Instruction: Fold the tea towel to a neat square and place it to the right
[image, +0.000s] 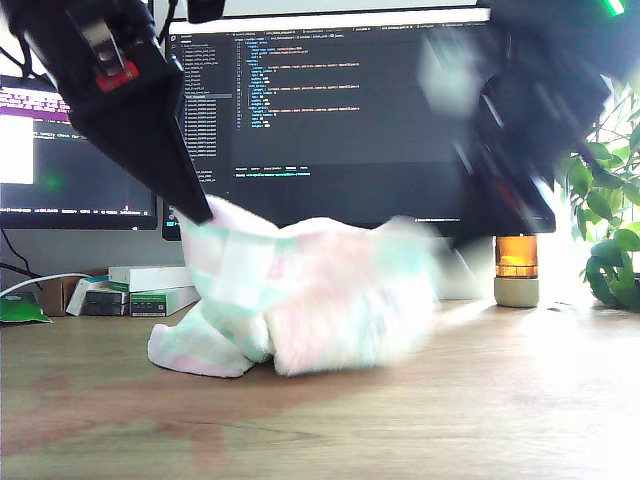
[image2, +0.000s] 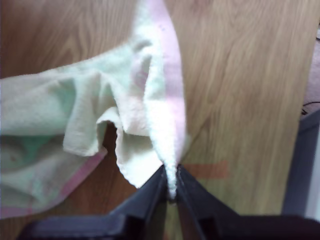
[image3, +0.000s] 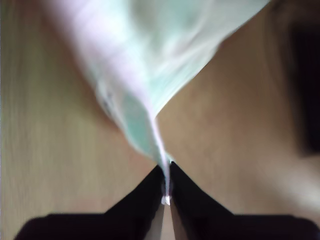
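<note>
Soft terry of the tea towel (image2: 125, 100) could slip out, since the first tool (image2: 171, 192) and the second tool (image3: 165, 192) each pinch only a thin edge.

The tea towel (image2: 150, 100) is white and pale mint green with pink bands on brown wood-grain table (image2: 240, 100).

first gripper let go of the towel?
No, in the first wrist view my first gripper is shut on an edge of the towel, cloth pinched between its jaws.

Wooden desk (image: 400, 430), two lit monitors (image: 330, 110), plant (image: 610, 220) behind.
</note>
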